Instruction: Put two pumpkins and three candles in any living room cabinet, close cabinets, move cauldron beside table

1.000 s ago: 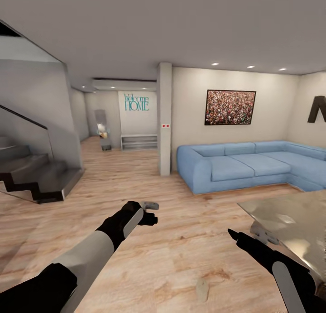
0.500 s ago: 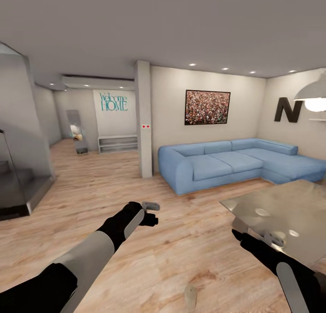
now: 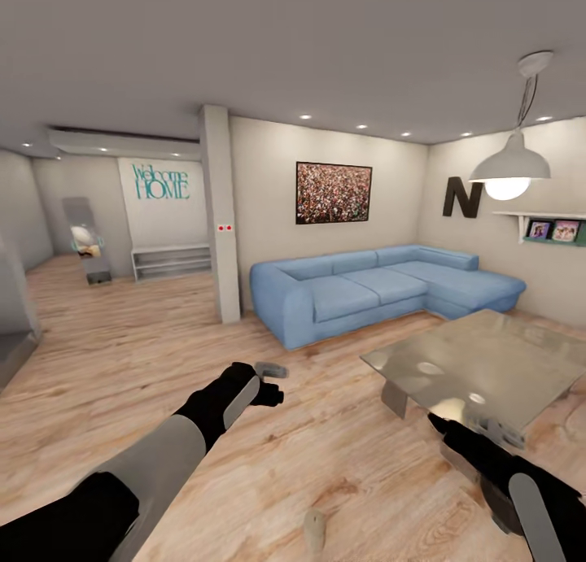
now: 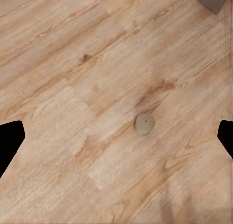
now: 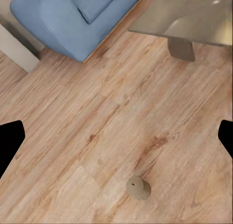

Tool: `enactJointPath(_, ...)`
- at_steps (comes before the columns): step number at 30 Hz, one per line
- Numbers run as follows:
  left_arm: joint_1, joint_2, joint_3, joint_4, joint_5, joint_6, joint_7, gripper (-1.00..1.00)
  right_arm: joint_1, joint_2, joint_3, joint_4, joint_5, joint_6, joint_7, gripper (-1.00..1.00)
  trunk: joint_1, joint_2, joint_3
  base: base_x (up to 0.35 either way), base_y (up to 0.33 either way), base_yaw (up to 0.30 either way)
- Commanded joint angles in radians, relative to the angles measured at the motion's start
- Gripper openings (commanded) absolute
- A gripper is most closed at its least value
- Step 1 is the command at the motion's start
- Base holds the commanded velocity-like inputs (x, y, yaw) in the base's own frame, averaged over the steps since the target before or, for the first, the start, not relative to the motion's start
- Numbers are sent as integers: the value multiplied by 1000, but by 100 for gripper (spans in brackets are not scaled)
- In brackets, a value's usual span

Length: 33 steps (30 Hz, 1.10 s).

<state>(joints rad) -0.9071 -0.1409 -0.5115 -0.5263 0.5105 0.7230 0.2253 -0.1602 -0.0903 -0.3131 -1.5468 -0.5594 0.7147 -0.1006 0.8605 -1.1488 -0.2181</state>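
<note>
Candle (image 3: 315,532): stands on the floor close in front, between both arms.
Left gripper (image 4: 116,136): spread wide, empty.
Right gripper (image 5: 116,136): likewise.
Risk: rolling base could knock the candle away.

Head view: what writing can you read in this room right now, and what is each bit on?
"Welcome HOME": teal wall lettering on the far wall, above a low white shelf unit.
"N": one big dark letter mounted on the right-hand wall, near the pendant lamp.
Framed pictures on the small wall shelf: too small to tell any text.
</note>
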Motion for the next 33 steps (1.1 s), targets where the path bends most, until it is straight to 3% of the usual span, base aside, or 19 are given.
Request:
enactJointPath(1, -1, 1, -5, 1, 11, 2, 11, 100, -1, -1, -5, -1, -11, 4, -10, 100, 0, -1, -1, 1, 0, -293)
enactJointPath(5, -1, -2, -5, 53, 14, -24, 18, 100, -1, -4, -21, -1, -11, 5, -11, 100, 0, -1, -1, 1, 0, -293)
enactJointPath(10, -1, -6, -4, 130, 21, -113, 28, 100, -1, -5, -31, -1, -11, 5, -11, 100, 0, -1, -1, 0, 0, -293)
enactJointPath(19, 6, -5, 3, 332, 33, -337, 30, 100, -1, -4, -30, -1, -12, 6, -11, 100, 0, -1, -1, 0, 0, -293)
enactJointPath(33, 64, 2, 6, 357, 30, -406, 16, 100, -1, -1, -18, -1, -10, 8, -11, 100, 0, -1, -1, 0, 0, -293)
